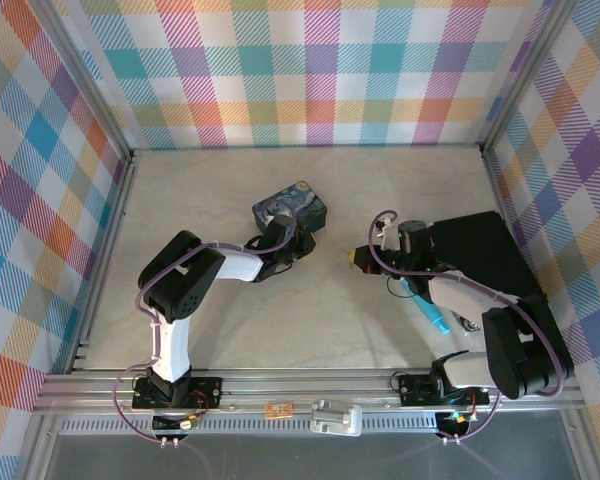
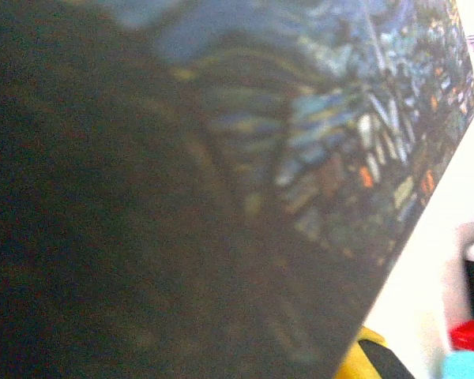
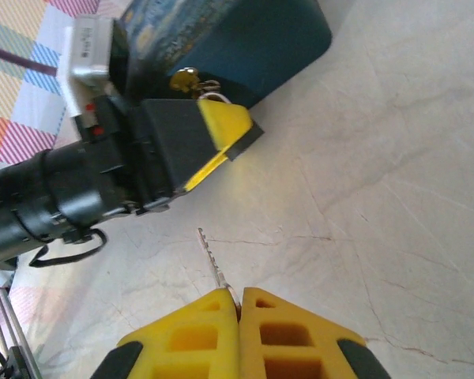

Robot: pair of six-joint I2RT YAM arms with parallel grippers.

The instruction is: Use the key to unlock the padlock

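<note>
Right tool [image 3: 238,298]: my fingers pinched tight on key [image 3: 212,259], blade forward.
Left tool [image 3: 221,126]: almost shut, on padlock.
Risk: thin key could pivot in pinch and miss padlock [image 3: 213,98].

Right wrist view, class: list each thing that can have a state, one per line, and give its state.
key: clamped in right pincer, blade free, not in the lock
right pincer: shut on the key
tin: closed
padlock: at left pincer tip by the tin; locked or not, cannot tell
left pincer: almost shut, on the padlock
</note>
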